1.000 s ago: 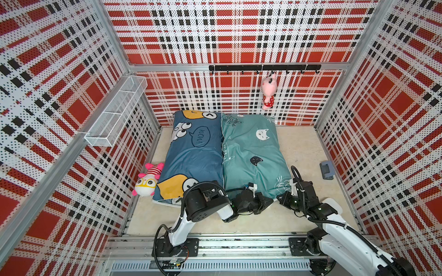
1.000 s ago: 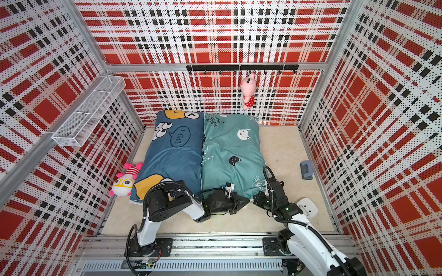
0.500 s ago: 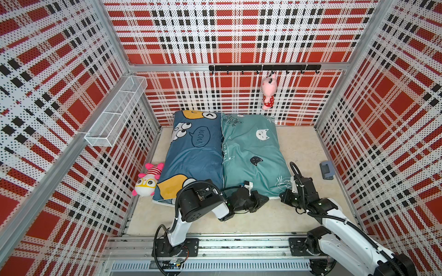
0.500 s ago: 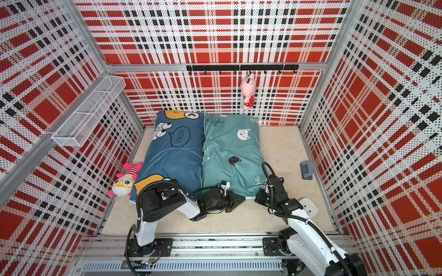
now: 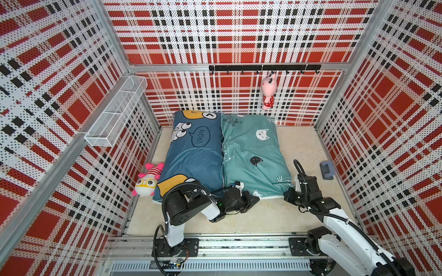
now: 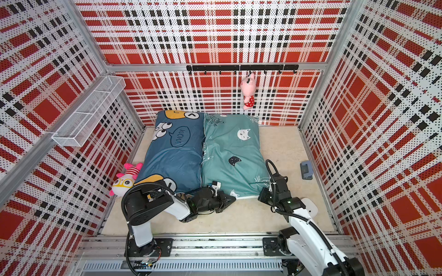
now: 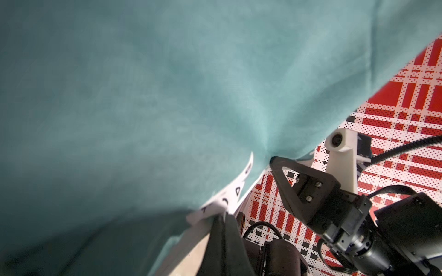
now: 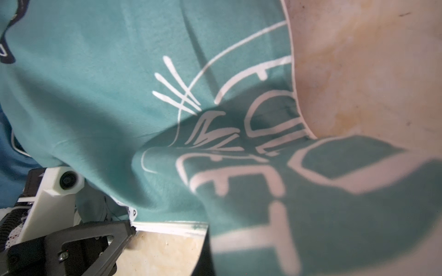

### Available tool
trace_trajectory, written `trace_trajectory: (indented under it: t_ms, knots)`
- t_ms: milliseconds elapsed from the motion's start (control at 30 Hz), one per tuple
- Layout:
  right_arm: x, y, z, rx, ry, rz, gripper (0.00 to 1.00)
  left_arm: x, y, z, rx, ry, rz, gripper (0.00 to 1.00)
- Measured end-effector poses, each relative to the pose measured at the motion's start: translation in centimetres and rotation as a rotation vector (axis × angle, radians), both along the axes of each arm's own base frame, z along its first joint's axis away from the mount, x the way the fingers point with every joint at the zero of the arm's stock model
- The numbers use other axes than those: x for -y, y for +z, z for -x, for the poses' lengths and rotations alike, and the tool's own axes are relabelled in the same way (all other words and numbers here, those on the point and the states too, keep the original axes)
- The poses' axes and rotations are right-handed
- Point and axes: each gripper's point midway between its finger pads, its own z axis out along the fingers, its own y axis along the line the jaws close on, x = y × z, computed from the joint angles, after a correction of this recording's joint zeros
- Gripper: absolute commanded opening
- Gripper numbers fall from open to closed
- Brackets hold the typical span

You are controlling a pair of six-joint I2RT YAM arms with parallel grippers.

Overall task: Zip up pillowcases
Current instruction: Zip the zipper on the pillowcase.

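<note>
the black-and-white left arm [image 5: 189, 208] is folded low at the near side, elbow raised and forearm reaching right. its black left hand [image 5: 254, 199] lies low with the jaws closed. the white right arm [image 5: 339, 219] reaches in from the near right, wrist bent down. its black right hand [image 5: 288, 194] is pinched shut and points left toward the other hand, a gap between them.

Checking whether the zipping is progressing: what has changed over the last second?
The left gripper, shut on the near edge of the teal pillowcase, slid a little along that edge toward the blue pillowcase, its elbow swinging the same way. Nothing was newly gripped or released. The right gripper stayed clamped on that pillowcase's near corner, hardly shifting; both pillowcases lay as before.
</note>
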Motion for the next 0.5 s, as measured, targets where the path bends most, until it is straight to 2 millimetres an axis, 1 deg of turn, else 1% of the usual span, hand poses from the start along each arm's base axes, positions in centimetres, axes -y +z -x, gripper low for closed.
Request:
trace_trajectory:
  t_ms: [167,333,400,500]
  knots:
    - [-0.1,0.8,-0.3,0.007,0.012,-0.030,0.00,-1.2,1.0,0.3,0.024,0.000,-0.001,0.00]
    - [-0.3,1.7,-0.6,0.018,0.028,-0.068,0.00,-1.7,2.2,0.1,0.066,-0.004,-0.006,0.00]
    - [-0.3,2.0,-0.6,0.021,0.034,-0.078,0.00,-1.8,2.3,0.1,0.077,-0.008,-0.013,0.00]
    - [-0.4,2.2,-0.6,0.020,0.043,-0.083,0.00,-1.9,1.9,0.1,0.085,-0.017,-0.034,0.00]
